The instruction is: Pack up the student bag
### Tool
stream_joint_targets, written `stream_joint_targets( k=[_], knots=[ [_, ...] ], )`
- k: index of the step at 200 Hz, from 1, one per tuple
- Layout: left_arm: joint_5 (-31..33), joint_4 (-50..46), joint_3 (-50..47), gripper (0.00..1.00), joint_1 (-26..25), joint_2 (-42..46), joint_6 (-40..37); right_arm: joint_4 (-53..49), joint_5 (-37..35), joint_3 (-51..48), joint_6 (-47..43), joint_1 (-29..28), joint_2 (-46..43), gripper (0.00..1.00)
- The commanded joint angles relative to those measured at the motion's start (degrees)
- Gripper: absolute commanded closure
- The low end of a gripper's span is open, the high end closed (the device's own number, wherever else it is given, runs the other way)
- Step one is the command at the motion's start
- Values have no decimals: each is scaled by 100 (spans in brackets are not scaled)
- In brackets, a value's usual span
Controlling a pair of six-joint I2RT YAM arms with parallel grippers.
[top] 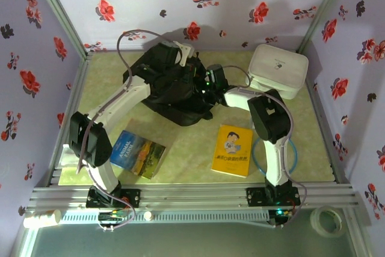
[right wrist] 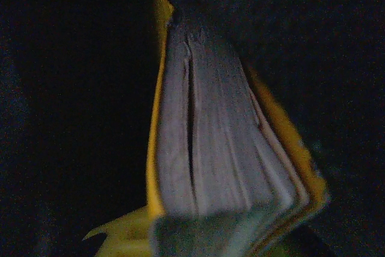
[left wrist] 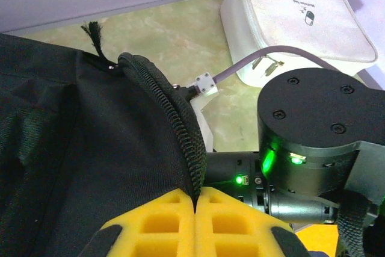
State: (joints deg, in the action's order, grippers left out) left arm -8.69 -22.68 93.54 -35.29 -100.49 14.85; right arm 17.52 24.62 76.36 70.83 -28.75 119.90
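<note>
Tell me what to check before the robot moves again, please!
1. Left fingers pinch the student bag at its zipper rim: ok.
2. Right fingers grip the yellow-edged book: ok.
3. That book fully inside the bag: cannot tell, it is dark all around it.
4. Blue book and yellow book packed: not ok, both lie on the table.
5. White case apart from the bag: ok.

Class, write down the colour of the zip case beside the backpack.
The zip case is white, shown best in the left wrist view.
</note>
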Motion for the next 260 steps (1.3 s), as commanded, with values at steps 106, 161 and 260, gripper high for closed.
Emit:
stream_joint_targets(
  k=[106, 161, 260],
  knots=[
    [-494, 700, -115, 100, 193, 66, 329, -894, 454, 0, -716, -14, -526, 91],
    [-502, 697, -169, 100, 206, 30, 413, -929, -60, 599, -671, -25, -11, 88],
    [-343, 844, -737, 100, 390, 56, 449, -1395, -208, -1018, -1507, 313, -2002, 43]
  ],
)
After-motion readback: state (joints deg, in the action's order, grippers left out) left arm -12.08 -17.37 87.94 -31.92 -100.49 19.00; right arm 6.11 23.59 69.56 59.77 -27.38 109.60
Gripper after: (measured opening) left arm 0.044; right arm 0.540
